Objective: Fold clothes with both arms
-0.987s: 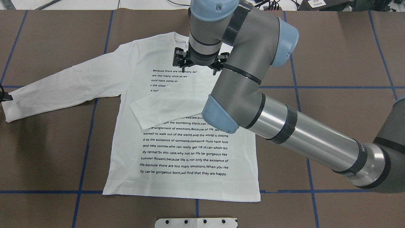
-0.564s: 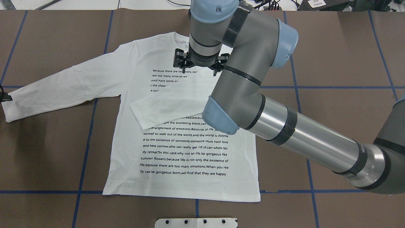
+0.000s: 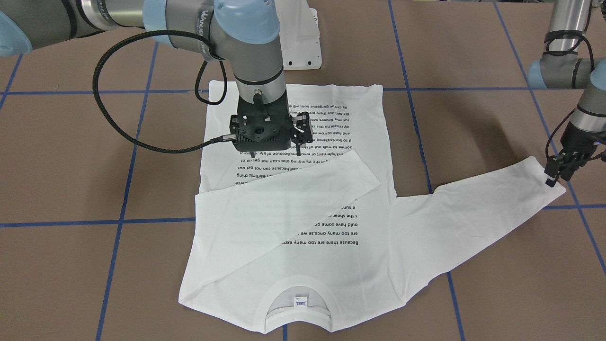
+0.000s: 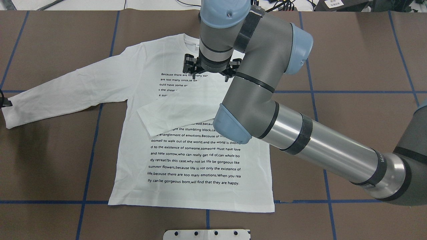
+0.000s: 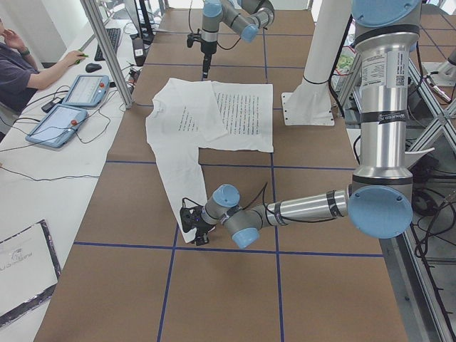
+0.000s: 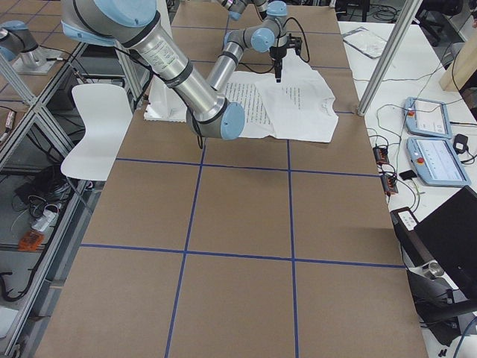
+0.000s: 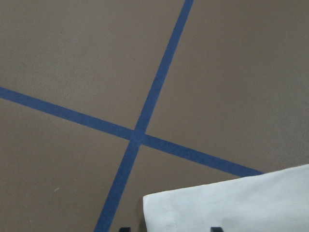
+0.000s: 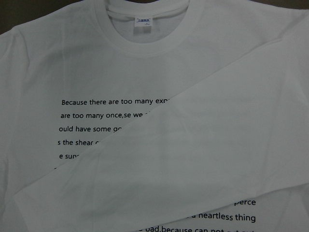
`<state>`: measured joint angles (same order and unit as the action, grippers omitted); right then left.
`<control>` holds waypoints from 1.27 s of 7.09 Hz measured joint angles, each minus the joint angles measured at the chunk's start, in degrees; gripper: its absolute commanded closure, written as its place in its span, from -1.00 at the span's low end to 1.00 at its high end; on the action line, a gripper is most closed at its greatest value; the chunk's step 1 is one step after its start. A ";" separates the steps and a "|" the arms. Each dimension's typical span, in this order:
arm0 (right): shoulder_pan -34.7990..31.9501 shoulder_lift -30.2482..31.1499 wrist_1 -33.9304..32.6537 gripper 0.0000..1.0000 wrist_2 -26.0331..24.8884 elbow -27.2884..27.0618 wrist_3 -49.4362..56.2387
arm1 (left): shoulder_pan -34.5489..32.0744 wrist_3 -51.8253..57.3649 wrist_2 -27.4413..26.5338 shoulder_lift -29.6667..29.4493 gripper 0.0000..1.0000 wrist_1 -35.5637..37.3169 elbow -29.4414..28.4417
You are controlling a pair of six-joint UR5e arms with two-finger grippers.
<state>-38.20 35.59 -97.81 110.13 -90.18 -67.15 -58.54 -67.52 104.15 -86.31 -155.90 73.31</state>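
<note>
The white long-sleeved T-shirt (image 4: 193,156) lies flat on the brown table with its black text up. It also shows in the front view (image 3: 303,222). One sleeve (image 3: 289,203) is folded across the chest. The other sleeve (image 4: 66,91) stretches out flat to the overhead view's left. My right gripper (image 3: 275,152) hangs above the chest text, open and empty, clear of the cloth. My left gripper (image 3: 554,177) is low at the outstretched sleeve's cuff (image 7: 231,205). Its fingertips (image 7: 124,229) stand apart on either side of the cuff's edge, so it is open.
The white metal pedestal base (image 3: 303,42) stands just past the shirt's hem. Blue tape lines (image 4: 90,156) grid the brown table. In the left side view an operator (image 5: 21,68) sits by tablets (image 5: 64,117) beyond the table edge.
My right arm has barely moved. The shirt and the left gripper have not visibly moved.
</note>
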 measured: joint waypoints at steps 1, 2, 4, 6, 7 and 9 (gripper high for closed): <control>0.03 0.03 0.04 -1.00 0.00 0.00 0.00 | 0.10 0.02 0.00 0.00 -0.27 0.02 -0.12; 0.05 0.06 0.09 -1.00 -0.01 0.00 0.00 | 0.29 0.01 0.00 0.00 -0.27 0.00 -0.31; 0.05 0.17 0.15 -1.00 0.05 -0.05 0.00 | 0.69 -0.05 0.00 0.00 0.02 0.00 -0.49; 0.06 0.24 0.17 -1.00 0.08 -0.14 0.00 | 0.76 -0.05 -0.01 0.01 0.33 0.06 -0.49; 0.06 0.26 0.17 -1.00 0.10 -0.19 0.00 | 0.79 -0.01 0.00 0.01 0.53 0.06 -0.38; 0.03 0.38 0.17 -1.00 0.18 -0.35 0.00 | 0.79 0.02 0.00 0.00 0.85 0.07 -0.09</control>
<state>-38.17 35.97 -97.65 110.32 -90.52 -67.15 -57.74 -67.50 104.15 -86.31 -155.83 73.21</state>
